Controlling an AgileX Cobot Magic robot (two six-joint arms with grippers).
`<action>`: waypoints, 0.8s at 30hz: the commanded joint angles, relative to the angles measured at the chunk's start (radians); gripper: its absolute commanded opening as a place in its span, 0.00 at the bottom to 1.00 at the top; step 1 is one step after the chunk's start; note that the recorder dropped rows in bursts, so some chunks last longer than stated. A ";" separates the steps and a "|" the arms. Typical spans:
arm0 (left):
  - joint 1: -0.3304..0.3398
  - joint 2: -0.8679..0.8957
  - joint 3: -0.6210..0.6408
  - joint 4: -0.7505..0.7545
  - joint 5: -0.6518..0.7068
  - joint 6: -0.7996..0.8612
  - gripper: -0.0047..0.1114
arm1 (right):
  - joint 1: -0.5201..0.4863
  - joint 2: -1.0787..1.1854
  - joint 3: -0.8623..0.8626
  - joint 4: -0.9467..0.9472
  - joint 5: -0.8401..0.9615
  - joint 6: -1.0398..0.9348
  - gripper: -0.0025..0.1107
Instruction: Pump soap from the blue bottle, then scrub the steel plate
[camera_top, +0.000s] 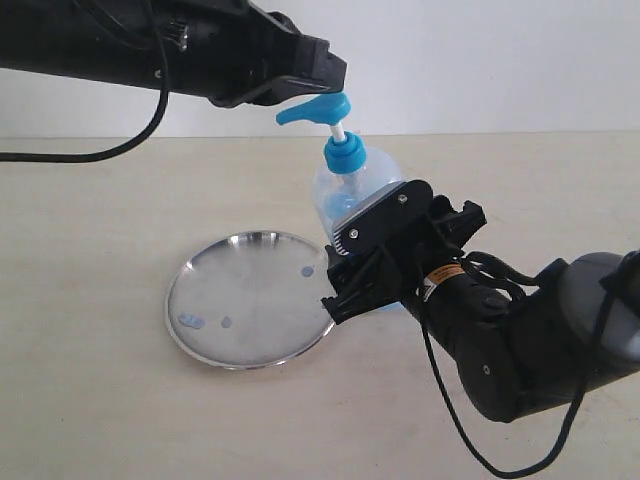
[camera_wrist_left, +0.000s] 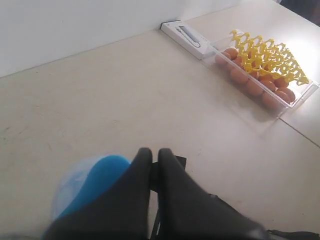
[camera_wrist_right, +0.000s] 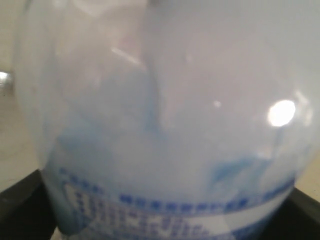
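Blue bottle (camera_top: 345, 185) is standing roughly upright near the middle of the desk (camera_top: 100, 250), well in from the far edge, w/ light blue soap (camera_top: 335, 208) showing thru its clear wall. R gripper (camera_top: 362, 255) is grasping the bottle's lower body. Its fingers (camera_wrist_right: 20, 202) are sitting spread wide, one on each flank, w/ the label (camera_wrist_right: 165, 207) btw them, and the bottle is filling the whole R wrist view. L gripper (camera_wrist_left: 151, 156) is reaching in from the far-left side and hanging right over the pump head (camera_top: 318, 108). Its fingers (camera_wrist_left: 172, 175) are pressing flat against each other, clenched on nothing, tips sitting at the back of the pump head; touching or just above, can't tell. White stem (camera_top: 338, 132) is sticking up out of the cap, and the nozzle is pointing toward the steel plate (camera_top: 255, 310). Plate is lying flat just beside the bottle on the L-arm side, its rim nearly meeting the R gripper. A few small blue drops (camera_top: 190, 321) are dotting it. Egg tray (camera_wrist_left: 257, 75) w/ a yellow piece (camera_wrist_left: 265, 55) on top is lying well apart from the bottle, w/ a white box (camera_wrist_left: 185, 34) just beside its end, at the desk edge by the wall (camera_wrist_left: 75, 25)
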 joint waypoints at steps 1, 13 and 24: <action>0.003 0.006 0.003 -0.024 -0.047 0.030 0.07 | -0.001 -0.001 0.002 -0.003 0.032 -0.015 0.02; 0.003 0.098 0.003 -0.024 -0.031 0.048 0.07 | -0.001 -0.001 0.002 -0.003 0.027 -0.015 0.02; 0.003 0.112 0.003 -0.022 -0.001 0.048 0.07 | -0.001 -0.001 0.002 -0.003 0.027 -0.015 0.02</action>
